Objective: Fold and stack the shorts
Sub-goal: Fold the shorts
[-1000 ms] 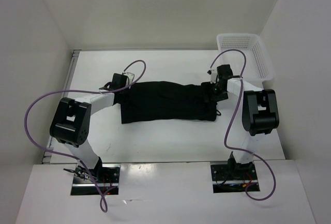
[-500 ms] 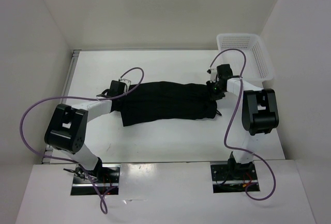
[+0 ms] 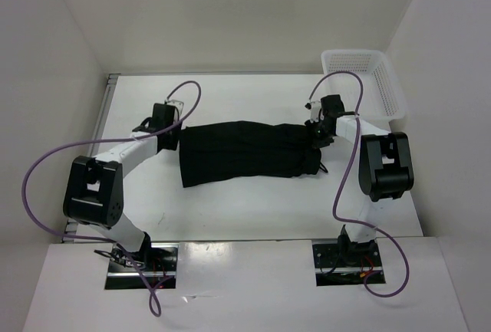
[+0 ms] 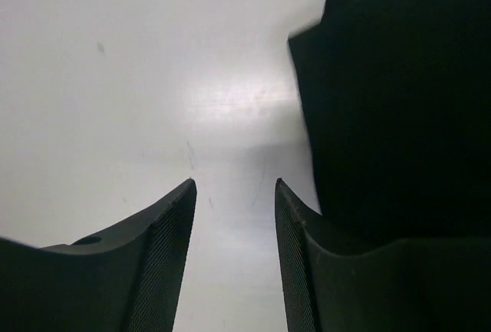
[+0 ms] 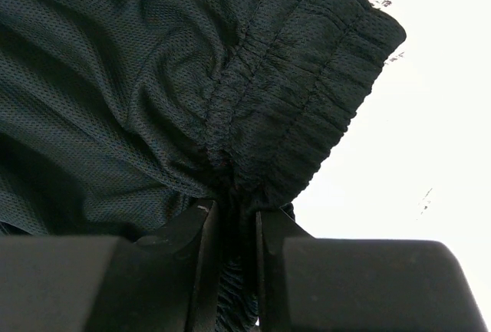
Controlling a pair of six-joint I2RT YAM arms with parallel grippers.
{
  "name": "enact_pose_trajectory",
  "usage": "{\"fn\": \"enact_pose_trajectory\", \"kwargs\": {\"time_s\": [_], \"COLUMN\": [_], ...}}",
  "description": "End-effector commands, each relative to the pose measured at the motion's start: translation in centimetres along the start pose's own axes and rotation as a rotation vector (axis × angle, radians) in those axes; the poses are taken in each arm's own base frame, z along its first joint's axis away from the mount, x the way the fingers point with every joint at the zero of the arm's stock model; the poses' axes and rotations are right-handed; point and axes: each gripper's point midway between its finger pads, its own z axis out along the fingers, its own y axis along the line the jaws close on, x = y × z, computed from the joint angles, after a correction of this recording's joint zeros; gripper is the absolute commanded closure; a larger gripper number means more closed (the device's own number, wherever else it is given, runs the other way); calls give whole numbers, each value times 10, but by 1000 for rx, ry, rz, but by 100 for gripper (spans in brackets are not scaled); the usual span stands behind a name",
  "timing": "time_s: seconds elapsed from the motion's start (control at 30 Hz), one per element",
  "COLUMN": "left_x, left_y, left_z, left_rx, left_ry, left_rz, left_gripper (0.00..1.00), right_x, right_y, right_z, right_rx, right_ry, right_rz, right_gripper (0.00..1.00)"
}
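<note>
The shorts [image 3: 245, 153] lie stretched across the middle of the table [image 3: 253, 209], light limp mesh (it will likely sag and slip). The right gripper [image 5: 232, 213] is pinched on the gathered waistband [image 5: 307, 79], probably the firmest hold; the left gripper [image 4: 234, 194] has its jaws apart over bare table beside the opposite edge, holding nothing

Left gripper [image 4: 235, 186] has its jaws apart with nothing between them, over the white table [image 4: 115, 79]. Black shorts [image 4: 399, 117] fill the upper right, edge close beside the gripper; contact unclear.
</note>
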Motion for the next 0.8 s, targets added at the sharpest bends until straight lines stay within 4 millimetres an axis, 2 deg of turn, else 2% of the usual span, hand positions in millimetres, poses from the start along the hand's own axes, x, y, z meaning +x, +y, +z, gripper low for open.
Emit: {"fn": "enact_pose_trajectory", "kwargs": {"time_s": [0.0, 0.07, 0.1, 0.13, 0.23, 0.27, 0.37, 0.47, 0.5, 0.53, 0.57, 0.63, 0.73, 0.77], "left_x": [-72, -92, -94, -108, -97, -93, -81, -85, -75, -79, -66, -62, -42, -41], "left_y": [-7, -29, -41, -65, -131, -165, -215, -240, -250, -254, -261, -270, -281, -289], "left_z": [-30, -44, -50, -64, -75, -88, -89, -75, -63, -59, -47, -41, -29, -26], "left_rx": [82, 150, 190, 251, 443, 519, 641, 673, 677, 677, 671, 677, 682, 687], "left_ry": [-168, -224, -223, -265, -238, -244, -211, -201, -165, -171, -134, -124, -74, -69], "left_rz": [-27, -1, 19, 53, 154, 211, 284, 305, 320, 319, 335, 346, 372, 382], "left_gripper": [46, 46, 45, 45, 40, 38, 37, 37, 37, 37, 37, 37, 37, 37], "right_x": [-2, -6, -4, -1, -10, -10, -20, -33, -33, -43, -48, -63, -78, -76], "right_y": [-1, -2, -2, -2, 0, 1, 1, 0, 2, 3, 5, 9, 12, 15], "right_z": [-7, -8, -5, -6, -6, -6, -13, -22, -22, -30, -32, -45, -59, -59], "right_rx": [25, 26, 25, 23, 21, 12, 14, 21, 13, 16, 6, 0, -6, -23], "right_ry": [9, 0, 9, 18, 8, 7, -9, -49, -51, -75, -87, -132, -177, -168], "right_rz": [-36, -47, -46, -44, -75, -85, -97, -114, -114, -109, -112, -92, -77, -76], "right_gripper": [100, 100, 100, 100, 100, 100, 100, 100, 100, 100, 100, 100, 100, 100]}}
